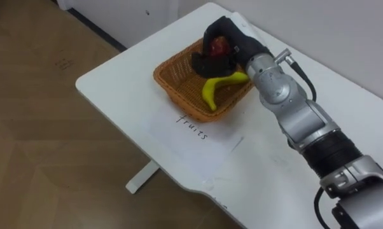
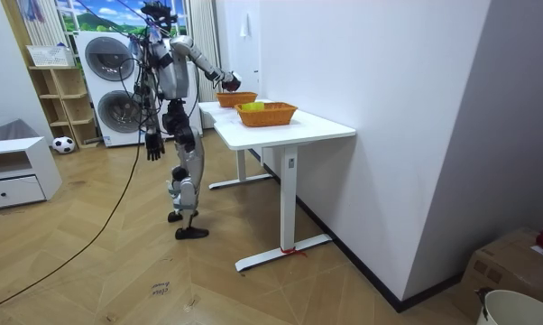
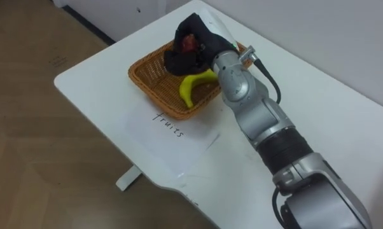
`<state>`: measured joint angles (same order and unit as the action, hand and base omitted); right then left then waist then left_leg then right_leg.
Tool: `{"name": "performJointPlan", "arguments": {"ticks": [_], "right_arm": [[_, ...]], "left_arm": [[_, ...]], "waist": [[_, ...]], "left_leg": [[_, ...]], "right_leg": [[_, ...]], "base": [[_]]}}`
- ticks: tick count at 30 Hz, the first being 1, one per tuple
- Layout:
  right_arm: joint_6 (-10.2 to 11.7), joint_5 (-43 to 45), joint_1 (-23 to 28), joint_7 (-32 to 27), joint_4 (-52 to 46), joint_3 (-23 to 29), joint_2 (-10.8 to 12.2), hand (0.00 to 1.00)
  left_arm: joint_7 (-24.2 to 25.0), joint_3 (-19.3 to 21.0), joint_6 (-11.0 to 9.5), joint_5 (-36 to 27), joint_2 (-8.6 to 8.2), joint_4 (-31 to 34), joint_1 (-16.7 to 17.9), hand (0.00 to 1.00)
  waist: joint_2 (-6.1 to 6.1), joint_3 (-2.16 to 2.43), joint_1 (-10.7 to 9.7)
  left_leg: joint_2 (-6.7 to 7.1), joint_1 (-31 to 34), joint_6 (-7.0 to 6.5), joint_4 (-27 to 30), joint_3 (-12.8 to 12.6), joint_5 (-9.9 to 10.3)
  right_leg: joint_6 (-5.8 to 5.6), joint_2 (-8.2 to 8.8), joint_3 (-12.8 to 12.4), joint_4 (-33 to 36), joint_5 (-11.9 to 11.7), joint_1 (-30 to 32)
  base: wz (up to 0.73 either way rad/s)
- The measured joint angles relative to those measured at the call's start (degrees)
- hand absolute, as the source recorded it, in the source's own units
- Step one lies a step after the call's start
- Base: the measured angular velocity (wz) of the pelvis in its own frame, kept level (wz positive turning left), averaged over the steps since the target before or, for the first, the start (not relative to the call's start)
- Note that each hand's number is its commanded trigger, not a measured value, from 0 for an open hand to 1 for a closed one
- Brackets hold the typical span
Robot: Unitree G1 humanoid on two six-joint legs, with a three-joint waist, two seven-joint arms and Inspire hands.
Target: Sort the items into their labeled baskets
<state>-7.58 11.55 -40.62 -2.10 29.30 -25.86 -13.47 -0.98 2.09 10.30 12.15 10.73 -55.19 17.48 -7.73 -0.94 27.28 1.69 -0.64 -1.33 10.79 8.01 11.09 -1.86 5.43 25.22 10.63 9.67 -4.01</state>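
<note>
Partway — my right hand, curled round a red fruit, over the basket.
Banana lies inside; release left to do.

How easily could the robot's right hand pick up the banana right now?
Probably not yet. The right hand hovers just above the banana in the basket with nothing between, but its fingers are curled round a red fruit, so it would likely have to release that first.

Handwritten in dark ink, what appears to read "fruits" marks a white sheet of paper lying on the table just beside the wicker basket.
</note>
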Motion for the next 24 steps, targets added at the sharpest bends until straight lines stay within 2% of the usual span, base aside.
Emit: {"name": "performJointPlan", "arguments": {"ticks": [1, 2, 4, 8, 10, 16, 24], "right_arm": [[0.0, 0.1, 0.0, -0.1, 0.0, -0.1, 0.0, 0.14], [0.0, 0.2, 0.0, -0.3, 0.1, -0.2, 0.0, 0.00], [0.0, 0.3, 0.0, -0.3, 0.6, -0.2, 0.0, 0.00], [0.0, 0.3, 0.0, -0.3, 1.3, -0.4, 0.0, 0.00], [0.1, 0.5, 0.0, -0.4, 1.2, -0.4, 0.0, 0.00], [0.7, 0.5, 0.0, -1.0, 1.2, -0.4, 0.1, 0.00], [1.4, 0.5, 0.0, -1.1, 1.2, -0.4, 0.1, 0.00]], "left_arm": [[0.0, 0.0, -0.2, 0.0, 0.07, 0.0, -0.1, 0.00], [0.0, 0.0, -0.3, 0.0, 0.20, 0.0, -0.1, 0.00], [0.0, 0.0, -0.4, 0.0, 0.30, 0.0, -0.1, 0.00], [0.1, 0.0, -0.4, 0.0, 0.50, 0.0, 0.0, 0.00], [0.3, 0.0, -0.4, 0.0, 0.73, 0.0, -0.1, 0.00], [0.4, -0.1, -0.8, -0.1, 1.54, -0.1, -0.2, 0.00], [1.0, -0.1, -1.1, -0.1, 1.57, 0.1, -0.2, 0.00]], "waist": [[-0.23, -0.10, 0.0], [-0.48, -0.15, 0.0], [-0.80, -0.12, 0.0], [-1.38, -0.42, 0.1], [-1.56, -0.42, 0.1], [-1.58, -0.41, 0.0], [-1.58, -0.39, -0.3]], "left_leg": [[0.00, 0.1, 0.00, 0.0, 0.1, 0.0], [-0.02, 0.1, 0.00, 0.0, 0.1, 0.0], [-0.02, 0.1, 0.00, 0.0, 0.1, 0.0], [-0.04, 0.2, 0.00, 0.1, 0.1, 0.0], [-0.04, 0.3, 0.00, 0.1, 0.2, 0.0], [-0.05, 0.2, 0.00, 0.1, 0.1, 0.0], [-0.01, 0.2, 0.00, 0.0, 0.0, 0.0]], "right_leg": [[0.00, -0.01, 0.1, 0.0, 0.0, 0.0], [0.00, -0.03, 0.1, 0.0, 0.0, 0.0], [0.00, -0.04, 0.1, 0.0, 0.0, 0.0], [0.00, -0.10, 0.1, 0.0, 0.0, 0.0], [0.00, -0.12, 0.2, 0.0, 0.0, 0.0], [0.00, -0.11, 0.2, 0.0, 0.0, 0.0], [0.00, -0.01, 0.4, 0.0, 0.0, 0.1]], "base": [[-0.03], [0.00], [0.00], [0.00], [0.00], [0.00], [0.00]]}}
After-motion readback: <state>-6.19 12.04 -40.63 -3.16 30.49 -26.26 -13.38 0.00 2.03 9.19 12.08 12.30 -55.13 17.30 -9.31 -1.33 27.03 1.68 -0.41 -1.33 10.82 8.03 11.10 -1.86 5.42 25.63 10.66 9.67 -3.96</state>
